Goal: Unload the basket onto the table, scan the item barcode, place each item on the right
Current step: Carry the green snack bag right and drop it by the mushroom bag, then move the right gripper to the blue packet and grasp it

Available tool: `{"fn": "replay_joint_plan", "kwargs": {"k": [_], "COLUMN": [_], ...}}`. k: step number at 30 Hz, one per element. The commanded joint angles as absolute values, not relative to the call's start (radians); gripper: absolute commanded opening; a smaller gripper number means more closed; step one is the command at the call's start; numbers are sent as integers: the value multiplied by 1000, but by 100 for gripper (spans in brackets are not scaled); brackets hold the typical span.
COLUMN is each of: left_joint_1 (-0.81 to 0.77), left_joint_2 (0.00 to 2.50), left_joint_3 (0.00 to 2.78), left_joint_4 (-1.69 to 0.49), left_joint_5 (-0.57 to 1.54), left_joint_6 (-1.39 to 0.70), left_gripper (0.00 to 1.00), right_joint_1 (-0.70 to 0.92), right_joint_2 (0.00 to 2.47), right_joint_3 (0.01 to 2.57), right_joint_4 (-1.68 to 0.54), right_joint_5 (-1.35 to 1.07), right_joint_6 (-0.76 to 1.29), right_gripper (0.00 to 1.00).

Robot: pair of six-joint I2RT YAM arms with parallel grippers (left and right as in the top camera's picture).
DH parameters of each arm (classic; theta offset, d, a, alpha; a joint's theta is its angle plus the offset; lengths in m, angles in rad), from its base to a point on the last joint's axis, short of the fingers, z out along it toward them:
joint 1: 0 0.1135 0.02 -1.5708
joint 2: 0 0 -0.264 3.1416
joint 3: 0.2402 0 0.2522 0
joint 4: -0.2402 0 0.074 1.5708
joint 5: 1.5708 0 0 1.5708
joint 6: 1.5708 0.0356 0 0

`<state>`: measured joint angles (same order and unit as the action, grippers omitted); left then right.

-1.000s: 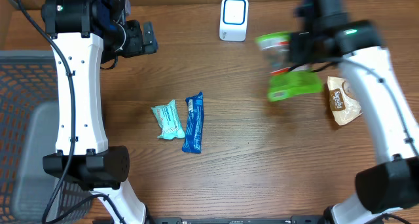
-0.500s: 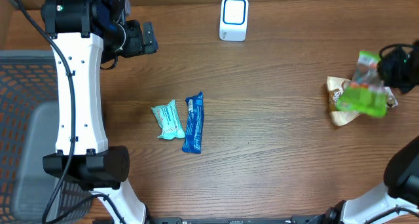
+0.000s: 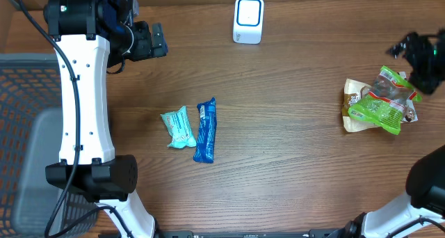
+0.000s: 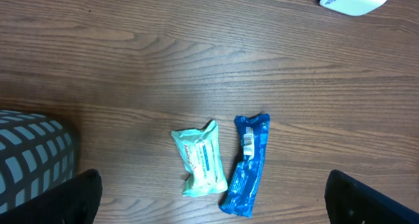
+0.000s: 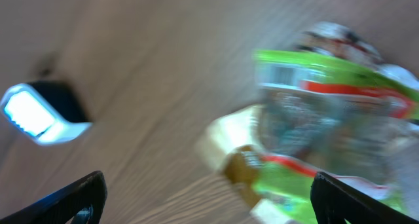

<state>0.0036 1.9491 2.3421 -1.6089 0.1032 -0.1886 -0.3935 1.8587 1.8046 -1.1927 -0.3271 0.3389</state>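
1. A grey mesh basket [image 3: 21, 120] is seen at the far left edge, beside the wooden worktop [image 3: 292, 161].
2. The left claw [image 3: 148, 42] is held over the rear left of the worktop; its jaws are spread wide and nothing is gripped; its fingers [image 4: 78, 198] are caught at both lower corners of the left wrist view.
3. A teal packet [image 3: 177, 128] and a blue packet [image 3: 205, 130] are laid close side by side near the middle; a barcode label is shown face-up on the blue one.
4. A white scanner [image 3: 248, 19] with a blue-lit face is stood at the rear edge, well apart from every packet.
5. The green packet [image 3: 381, 102] is found at the right, lying partly over a beige packet [image 3: 354, 109]; its barcode is glimpsed, blurred, in the right wrist view.
6. The right claw [image 3: 419, 57] is pictured at the far right edge, just beside the green packet; its jaws are opened wide and nothing is held.
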Motion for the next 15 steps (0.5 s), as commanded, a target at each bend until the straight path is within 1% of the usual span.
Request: {"fn": "replay_joint_plan", "kwargs": {"k": [1,7,12,15], "left_joint_1": [0,0,0,0], "left_joint_2": [1950,1950,1950,1950], "left_joint_3": [2358,2358,2358,2358], "left_joint_4": [-1611,-1611,-1611,-1611], "left_joint_5": [100,100,101,100], "left_joint_6": [-203,-203,-203,-203], "left_gripper": [100,100,99,100], "right_joint_1": [-309,-147,57,197], "right_joint_2": [1840,1843,1855,1871], "right_joint_3": [1906,1875,1797,1722], "right_joint_4": [-1221,-1213,-1201,-1143], "right_joint_5": [-362,-361,-361,-361], "right_joint_6": [307,314,314,342], "right_gripper": [100,100,100,100]}}
